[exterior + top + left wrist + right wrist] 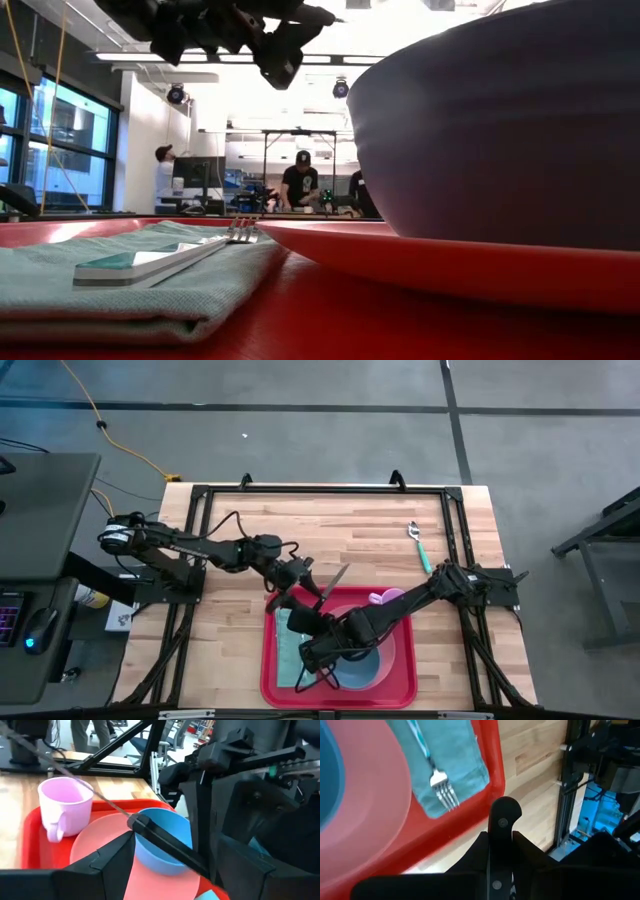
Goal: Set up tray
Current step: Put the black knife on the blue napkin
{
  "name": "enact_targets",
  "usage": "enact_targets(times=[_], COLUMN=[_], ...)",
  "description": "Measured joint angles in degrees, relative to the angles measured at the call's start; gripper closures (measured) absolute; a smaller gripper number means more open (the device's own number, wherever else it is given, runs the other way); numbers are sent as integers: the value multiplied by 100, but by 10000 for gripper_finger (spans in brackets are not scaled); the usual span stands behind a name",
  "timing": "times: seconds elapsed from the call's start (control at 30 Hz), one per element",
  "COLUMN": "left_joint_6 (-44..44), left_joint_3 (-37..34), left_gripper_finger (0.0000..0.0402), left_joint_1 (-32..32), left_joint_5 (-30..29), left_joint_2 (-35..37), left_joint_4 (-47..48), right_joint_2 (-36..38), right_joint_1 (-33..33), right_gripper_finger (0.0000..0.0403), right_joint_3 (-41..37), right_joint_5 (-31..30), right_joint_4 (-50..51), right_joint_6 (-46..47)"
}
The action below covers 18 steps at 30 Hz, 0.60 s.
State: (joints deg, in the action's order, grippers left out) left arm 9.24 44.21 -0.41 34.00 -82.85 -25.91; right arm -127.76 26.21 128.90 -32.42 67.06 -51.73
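Right gripper is pinching a black riveted knife handle between its fingers, hovering over the red tray at its left side. Just beneath and ahead of that gripper, the tray's raised rim curves round a corner, and bare wood of the worktop runs on beyond it to the black frame rail. Inside the rim, near the gripper, a teal cloth lies flat with a fork on it, tines toward the corner. Beside the cloth a pink plate carries a blue bowl, and farther along a pink mug stands upright in the tray's far corner.

Left gripper hangs just off the tray's far rim, over open wood; its fingers are apart.

Well beyond both, a spoon lies alone on the worktop near the right rail. Glossy and bright red, the tray sits at the worktop's near edge, midway across.
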Motion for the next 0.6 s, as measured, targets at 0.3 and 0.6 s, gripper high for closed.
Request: enact_targets(times=[0.3,0.6], left_joint_6=[3,9], left_joint_3=[1,4], left_gripper_finger=[131,214], left_joint_1=[-35,-41], left_joint_5=[87,286], left_joint_2=[-69,-325], left_joint_4=[-3,-215], right_joint_2=[0,-18], right_joint_1=[-20,-49], right_gripper_finger=[375,378], right_joint_3=[-2,-8], right_joint_5=[-54,137], right_joint_4=[-95,-130], right_joint_6=[-89,-53])
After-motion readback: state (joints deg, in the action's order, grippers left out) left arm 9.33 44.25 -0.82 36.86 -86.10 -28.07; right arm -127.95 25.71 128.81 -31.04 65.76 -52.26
